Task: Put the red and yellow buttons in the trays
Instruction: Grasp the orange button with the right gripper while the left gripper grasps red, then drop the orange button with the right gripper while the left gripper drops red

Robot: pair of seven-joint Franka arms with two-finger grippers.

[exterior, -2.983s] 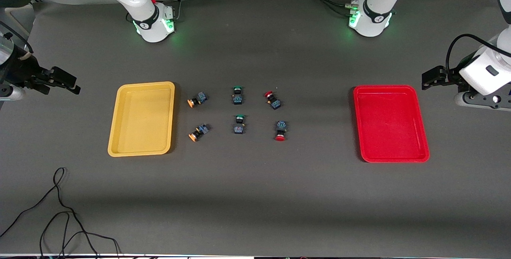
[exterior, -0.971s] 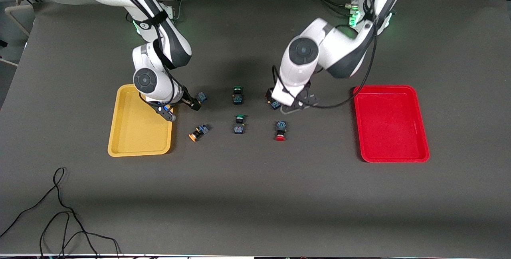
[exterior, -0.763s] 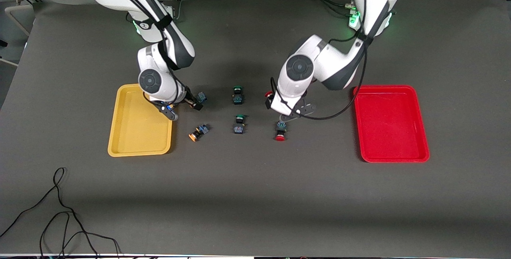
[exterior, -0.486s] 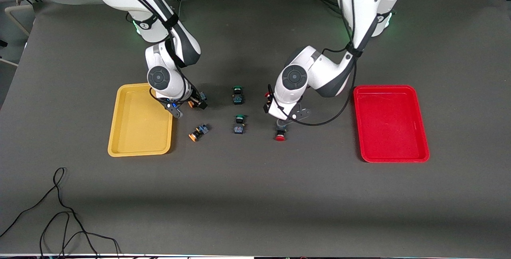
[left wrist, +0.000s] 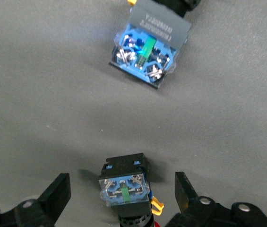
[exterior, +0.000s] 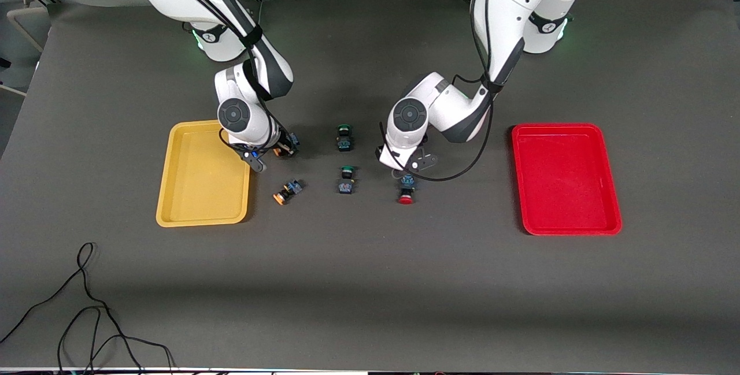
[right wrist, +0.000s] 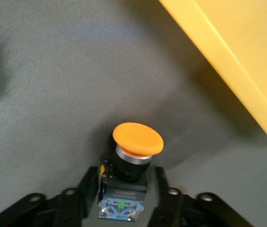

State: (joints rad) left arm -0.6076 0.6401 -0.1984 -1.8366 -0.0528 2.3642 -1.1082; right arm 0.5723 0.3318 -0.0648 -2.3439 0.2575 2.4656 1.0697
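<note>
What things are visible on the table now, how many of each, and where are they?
yellow tray: one, yellow, right arm's end.
red tray: one, red, left arm's end.
yellow-capped buttons: two, beside the yellow tray; farther one, nearer one.
green-capped buttons: two, between the trays.
red-capped buttons: two, toward the red tray; farther one, nearer one.
cable: one, black, nearer the camera than the yellow tray.
right gripper: open around the farther yellow-capped button.
left gripper: open around the farther red-capped button.
</note>
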